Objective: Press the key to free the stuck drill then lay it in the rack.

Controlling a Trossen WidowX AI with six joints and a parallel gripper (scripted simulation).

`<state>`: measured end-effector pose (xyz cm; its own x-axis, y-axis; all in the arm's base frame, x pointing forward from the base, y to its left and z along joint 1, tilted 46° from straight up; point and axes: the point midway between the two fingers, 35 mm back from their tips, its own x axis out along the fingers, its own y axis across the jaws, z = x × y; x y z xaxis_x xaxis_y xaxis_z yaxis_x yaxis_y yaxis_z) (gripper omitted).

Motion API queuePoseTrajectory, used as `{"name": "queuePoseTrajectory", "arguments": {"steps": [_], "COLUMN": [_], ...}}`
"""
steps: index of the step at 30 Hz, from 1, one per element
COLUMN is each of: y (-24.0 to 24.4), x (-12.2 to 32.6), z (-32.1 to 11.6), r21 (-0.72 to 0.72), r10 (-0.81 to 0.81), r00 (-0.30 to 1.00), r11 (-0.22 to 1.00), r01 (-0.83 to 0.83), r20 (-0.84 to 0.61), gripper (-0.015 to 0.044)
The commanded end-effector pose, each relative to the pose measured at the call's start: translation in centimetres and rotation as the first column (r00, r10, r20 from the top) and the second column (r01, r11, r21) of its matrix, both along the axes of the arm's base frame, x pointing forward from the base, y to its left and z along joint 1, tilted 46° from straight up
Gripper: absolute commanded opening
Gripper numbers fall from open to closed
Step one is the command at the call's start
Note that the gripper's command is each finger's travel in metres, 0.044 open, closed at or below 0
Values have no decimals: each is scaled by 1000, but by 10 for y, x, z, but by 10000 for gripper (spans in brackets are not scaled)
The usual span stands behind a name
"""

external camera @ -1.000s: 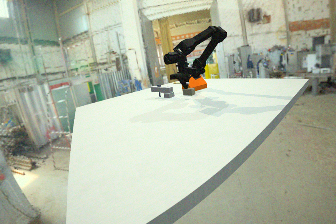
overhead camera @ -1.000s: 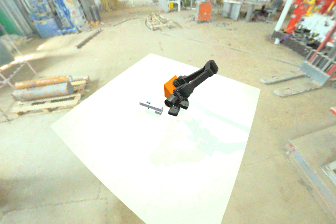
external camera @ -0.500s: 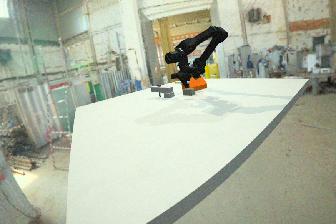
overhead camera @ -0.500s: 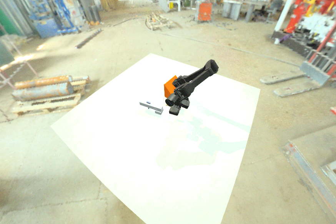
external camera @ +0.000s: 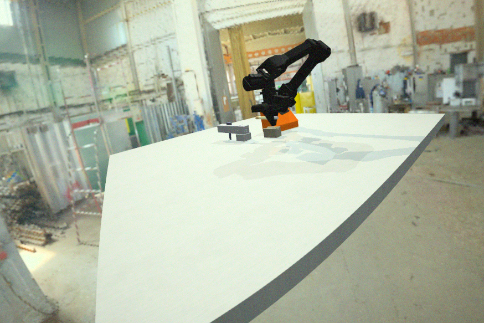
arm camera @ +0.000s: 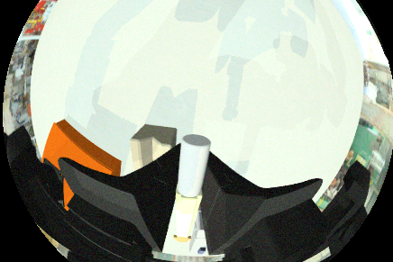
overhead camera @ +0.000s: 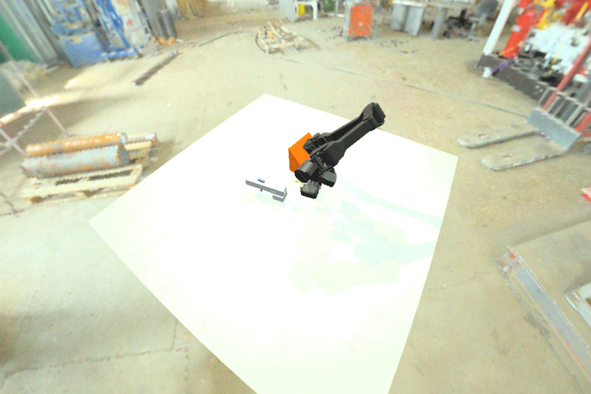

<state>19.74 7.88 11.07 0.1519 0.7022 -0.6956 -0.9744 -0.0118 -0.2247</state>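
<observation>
My gripper (external camera: 272,121) (arm camera: 190,149) points down and is shut on the drill (external camera: 260,117) (arm camera: 194,167). The drill lies level across the fingers, with a thick pale grey end and a thin yellowish end. In the wrist view the rack (external camera: 272,132) (arm camera: 155,134), a small grey-beige block with a groove on top, stands left of the drill; the arm hides it in the top view. The drill is held above table height and appears apart from the rack. The dark blue key (overhead camera: 261,180) (external camera: 228,123) (arm camera: 201,250) sits on the grey bar-shaped holder (overhead camera: 272,186) (external camera: 235,129), away from the drill.
An orange wedge-shaped block (overhead camera: 297,155) (external camera: 287,120) (arm camera: 83,149) stands behind the rack, close to the arm. The white table (overhead camera: 214,284) (external camera: 175,233) carries all of these. The arm's links reach over from the back right in the top view.
</observation>
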Motion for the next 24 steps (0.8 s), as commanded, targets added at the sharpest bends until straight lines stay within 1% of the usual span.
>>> {"name": "queuePoseTrajectory", "arguments": {"steps": [1, 19, 24], "y": [1, 4, 8], "x": [-7, -37, -35], "z": [-1, -3, -6], "r21": [2, 2, 2], "r10": [3, 3, 3], "r00": [1000, 1000, 1000], "r11": [1000, 1000, 1000], "r01": [-3, -3, -3], "r20": [3, 1, 1], "gripper": [0, 0, 0]}}
